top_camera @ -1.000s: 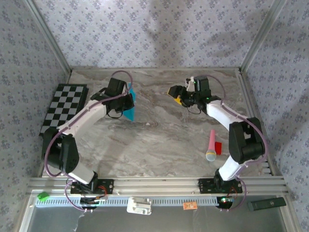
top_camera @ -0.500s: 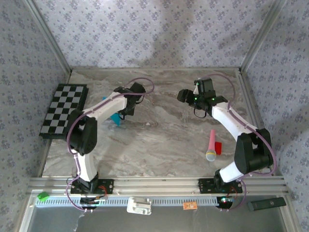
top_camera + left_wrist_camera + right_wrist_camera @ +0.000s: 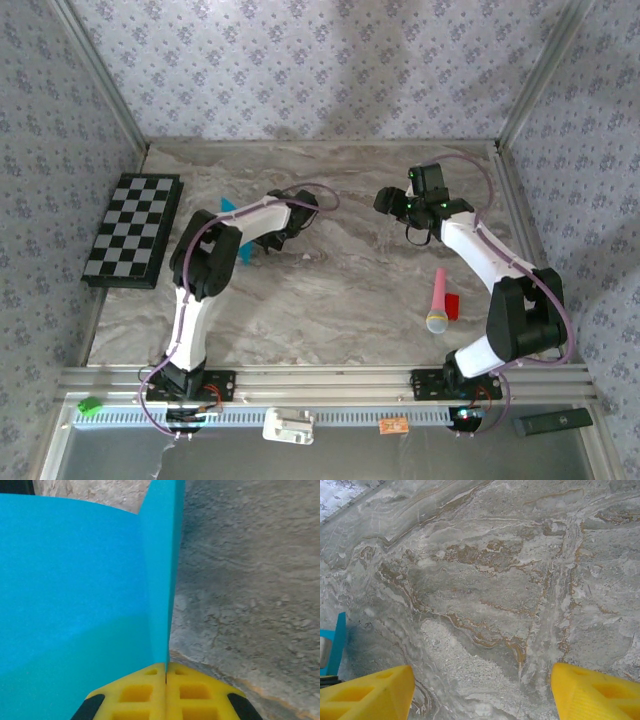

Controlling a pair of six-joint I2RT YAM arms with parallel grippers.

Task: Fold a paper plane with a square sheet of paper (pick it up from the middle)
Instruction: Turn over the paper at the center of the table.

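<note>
Open left claw (image 3: 166,667) to let go of the paper (image 3: 75,580), while open right claw (image 3: 482,692) stays where it is.

Creased teal-blue sheet of paper (image 3: 75,595) rests on the marbled table (image 3: 240,580), left of its centre. One broad panel curves away from a narrow upright flap, and the fold is pinched in the left gripper (image 3: 166,667).
</note>
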